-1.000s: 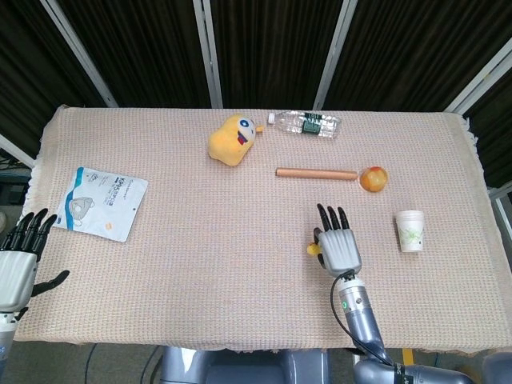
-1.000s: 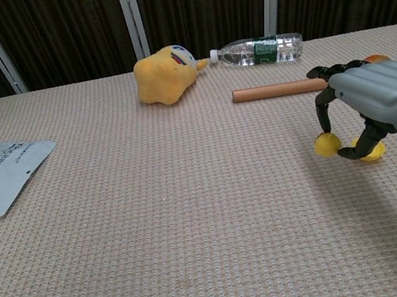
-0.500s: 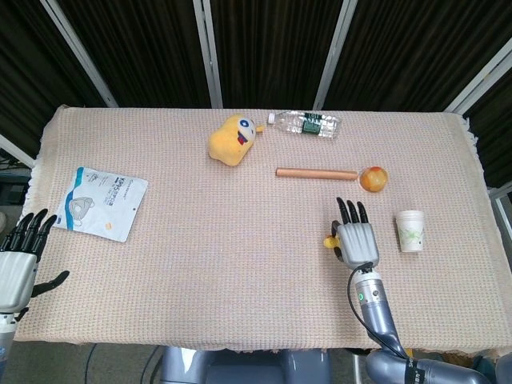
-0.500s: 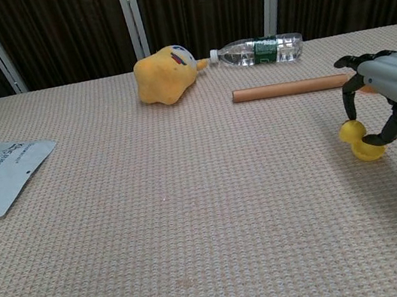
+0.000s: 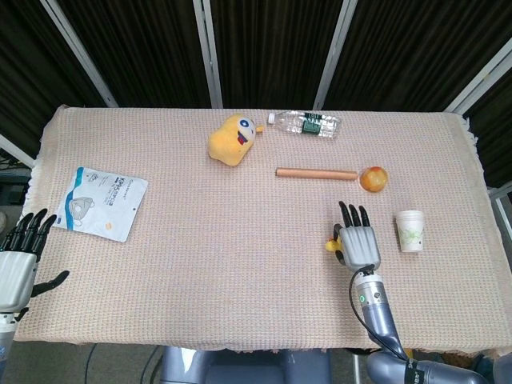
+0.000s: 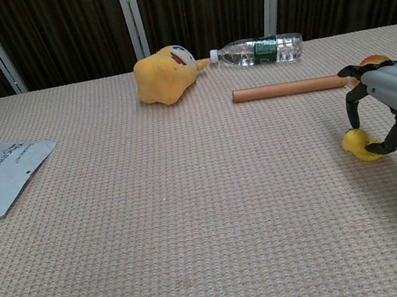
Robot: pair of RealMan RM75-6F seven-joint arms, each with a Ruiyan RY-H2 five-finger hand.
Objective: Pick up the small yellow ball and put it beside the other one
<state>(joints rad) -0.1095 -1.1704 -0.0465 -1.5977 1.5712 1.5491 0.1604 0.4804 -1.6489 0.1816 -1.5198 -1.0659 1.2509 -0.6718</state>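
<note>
Since a second ago we see our right hand (image 6: 395, 104) has carried the small yellow ball (image 6: 355, 140) rightward across the table (image 6: 195, 218), from near the middle of the cloth to a spot short of the paper cup (image 5: 410, 230). In the chest view the ball sits pinched between the thumb and a curled finger (image 6: 351, 96), low over the cloth, and a second patch of yellow shows pressed against it below; we cannot tell whether that is the other ball already touching it or part of the same one. From the head view only a sliver of yellow peeks out at the hand's left edge. We judge the ball light, smooth and prone to rolling, so a gentle pinch across its widest part seems the surest hold, and any release should be slow and close to the weave. Our left hand (image 5: 18, 264) rests at the near left edge, fingers spread and holding nothing.
</note>
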